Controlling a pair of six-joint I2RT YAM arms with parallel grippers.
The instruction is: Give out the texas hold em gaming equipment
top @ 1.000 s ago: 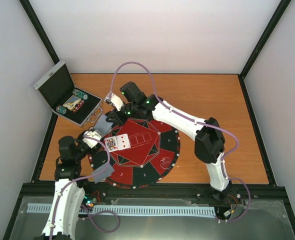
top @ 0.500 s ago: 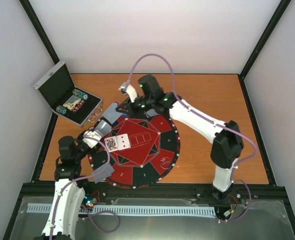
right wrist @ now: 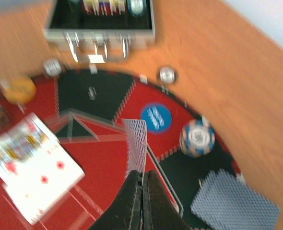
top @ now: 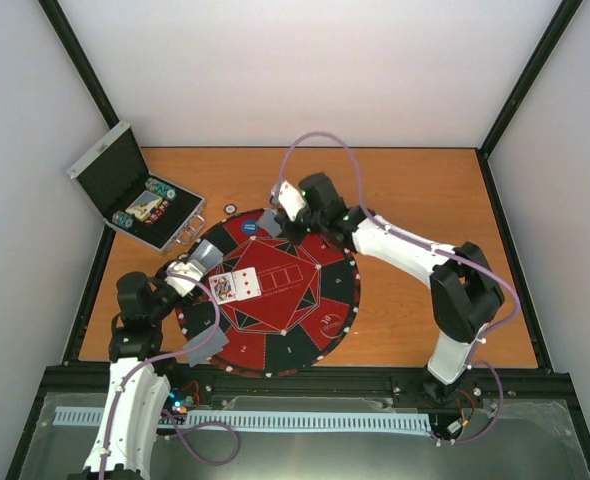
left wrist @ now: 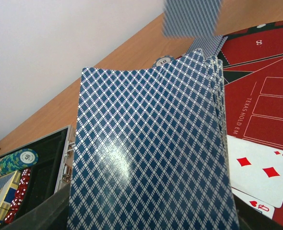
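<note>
Plainly the single card [right wrist: 135, 139] was the delicate item: thin, light and glossy. It stood edge-on, pinched at its lower end between the closed fingers of the right gripper [right wrist: 142, 175]. It hung above the far-left rim of the mat [top: 315, 300], toward the far edge of the table [top: 425, 190]. I judged it would flex rather than break and would skate on the mat if dropped. A pinch across one short edge, well in from the corners, looked like the right hold, since a card lying flat offers the fingers almost nothing. The deck [left wrist: 151, 153] was clamped by its lower end in the left gripper [top: 188, 270], over the mat's left rim near the table's left edge. Its top cards were slightly fanned. As a block I reckoned it stiffer and heavier, though the slick backs could shear off one another under a loose squeeze. Below the held card a blue button [right wrist: 156, 115] and a striped chip [right wrist: 197, 137] lay on the mat's rim. Face-up cards [top: 237, 286] rested on the mat's red centre, left of the middle. Farther out, the open case [top: 115, 180] sat at the table's far left corner.
</note>
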